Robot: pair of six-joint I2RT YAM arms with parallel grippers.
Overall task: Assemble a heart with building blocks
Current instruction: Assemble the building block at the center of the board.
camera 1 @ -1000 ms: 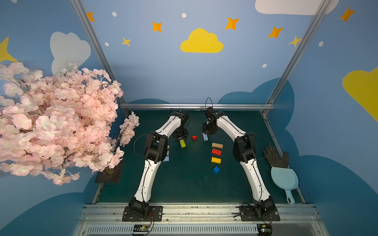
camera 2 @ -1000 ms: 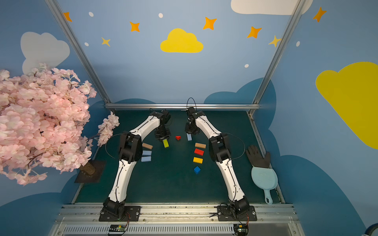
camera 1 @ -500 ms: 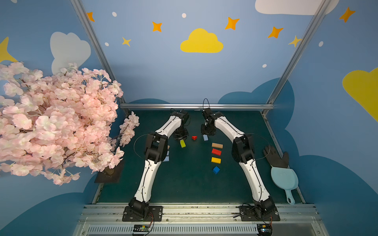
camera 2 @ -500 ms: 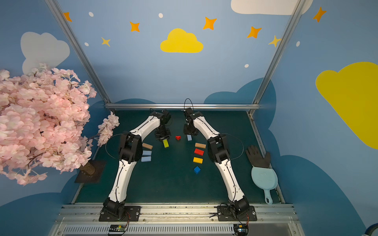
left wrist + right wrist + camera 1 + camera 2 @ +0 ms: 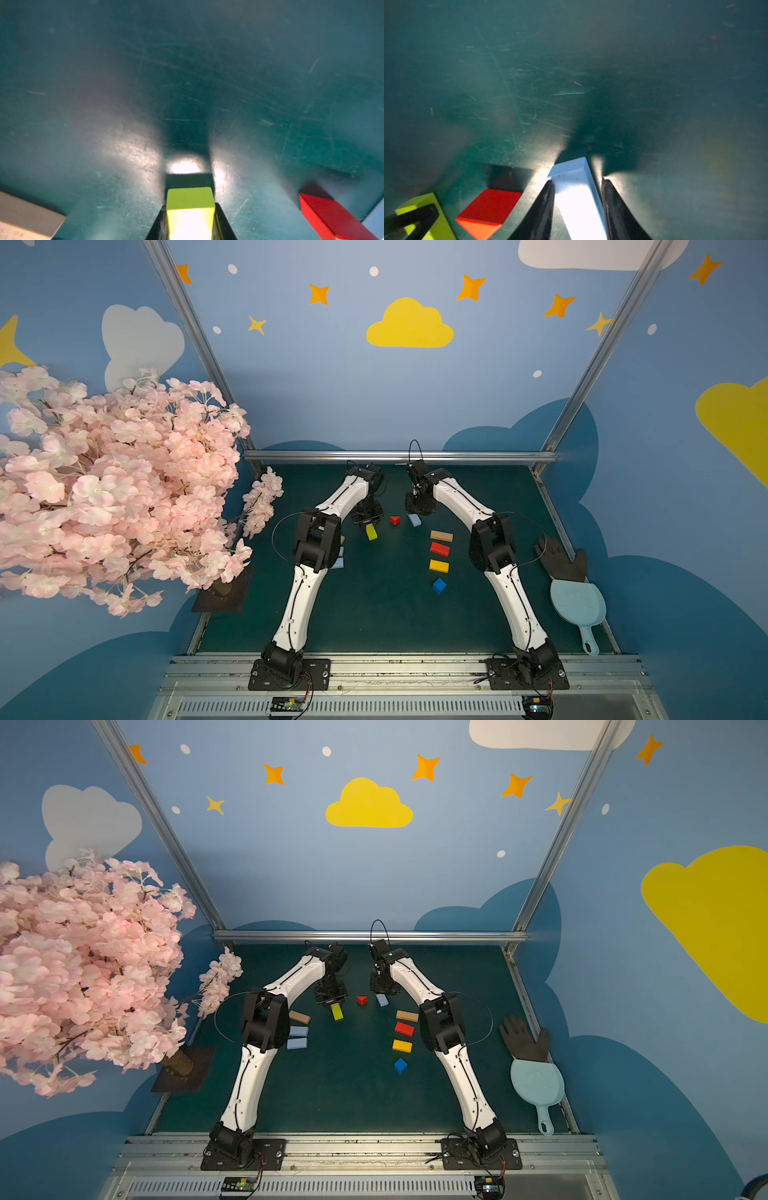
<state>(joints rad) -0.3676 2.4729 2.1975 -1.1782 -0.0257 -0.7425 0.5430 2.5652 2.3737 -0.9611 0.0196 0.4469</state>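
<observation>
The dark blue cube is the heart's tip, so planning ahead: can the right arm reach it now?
Probably yes: the dark blue cube lies alone on bare mat, apart from the yellow bar; the right gripper, open around the light blue bar, must first pull back.

triangle (image 5: 395, 520): between left bar (image 5: 371, 532), right bar (image 5: 414, 519) | cube (image 5: 439, 585): before 3-bar column (image 5: 439, 548), right side

A scuffed dark green table (image 5: 374, 614) carries a red triangle (image 5: 395, 520) between a lime green bar (image 5: 371, 532) and a light blue bar (image 5: 414, 519); rightward, a tan bar (image 5: 441, 536), red bar (image 5: 439, 548), yellow bar (image 5: 439, 566) and dark blue cube (image 5: 439, 585) lie in a spaced line; leftward, a second tan bar (image 5: 299, 1016) and a pair of light blue bars (image 5: 298, 1031)
</observation>
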